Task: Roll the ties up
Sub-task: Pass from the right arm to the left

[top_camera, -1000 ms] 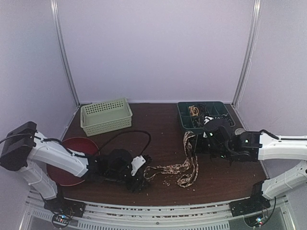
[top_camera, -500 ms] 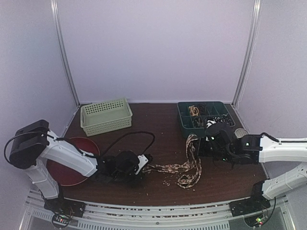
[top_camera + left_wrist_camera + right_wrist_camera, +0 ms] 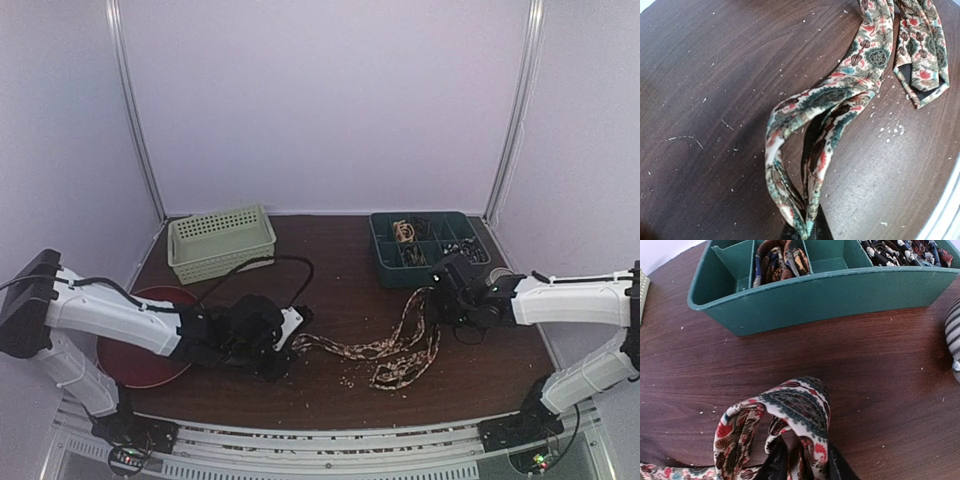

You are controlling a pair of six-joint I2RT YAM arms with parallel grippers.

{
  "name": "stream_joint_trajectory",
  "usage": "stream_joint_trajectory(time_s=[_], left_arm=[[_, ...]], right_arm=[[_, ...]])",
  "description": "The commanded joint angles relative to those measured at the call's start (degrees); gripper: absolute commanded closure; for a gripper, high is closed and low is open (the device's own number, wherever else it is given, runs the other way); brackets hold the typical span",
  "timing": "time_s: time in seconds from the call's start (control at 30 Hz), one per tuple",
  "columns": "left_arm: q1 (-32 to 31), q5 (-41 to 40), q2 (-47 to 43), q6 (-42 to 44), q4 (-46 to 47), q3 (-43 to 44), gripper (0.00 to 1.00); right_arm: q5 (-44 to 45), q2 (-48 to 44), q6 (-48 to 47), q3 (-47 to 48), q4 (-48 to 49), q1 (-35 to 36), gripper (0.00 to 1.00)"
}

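Jaws of the left gripper (image 3: 805, 231) are pressed together on one folded end of the tie (image 3: 380, 350), which is strung across the table (image 3: 340, 270) to the right gripper (image 3: 805, 467), whose jaws flank another fold, grip not discernible.

— What's your left side doing?
— My white-shelled left arm (image 3: 110, 320) reaches low and rightwards across the table, wrist close to level. Its black two-finger left gripper (image 3: 287, 338) is clamped tight, pinching a fold of the patterned cloth necktie (image 3: 840, 95) right at the tips.
— And the right?
— My white right arm (image 3: 570, 298) stretches leftwards, forearm nearly horizontal, dark wrist tipped down. The black right gripper (image 3: 432, 292) has cloth between its fingers (image 3: 837, 467). I can't tell from the wrist view whether they're pressing or slack.
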Motion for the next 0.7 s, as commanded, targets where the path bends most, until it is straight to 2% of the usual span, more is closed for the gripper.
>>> stream_joint_trajectory(time_s=[0.0,0.17,0.27,0.47,0.67], left_arm=[[1.8,4.3,-3.3,-1.3,-8.3,6.0,1.0],[5.8,9.0,-7.3,-3.3,-13.9,11.7,1.0],[8.3,12.5,-9.3,-4.6,-15.7,14.2,1.0],[9.8,14.5,-8.9,-7.0,-19.4,18.7,1.0],[10.7,15.7,-7.5,-9.8,-22.2,20.7,1.0]], right_arm=[[3.9,2.7,-0.5,0.8,-1.3,-2.7,0.7],[8.1,5.9,0.4,2.9,-5.3,-4.7,0.62],[6.6,5.1,0.3,4.5,-7.1,-4.7,0.56],[0.4,-2.1,1.8,2.7,-7.2,-3.2,0.49],[-4.5,-9.9,6.3,-2.1,-2.9,0.4,0.49]])
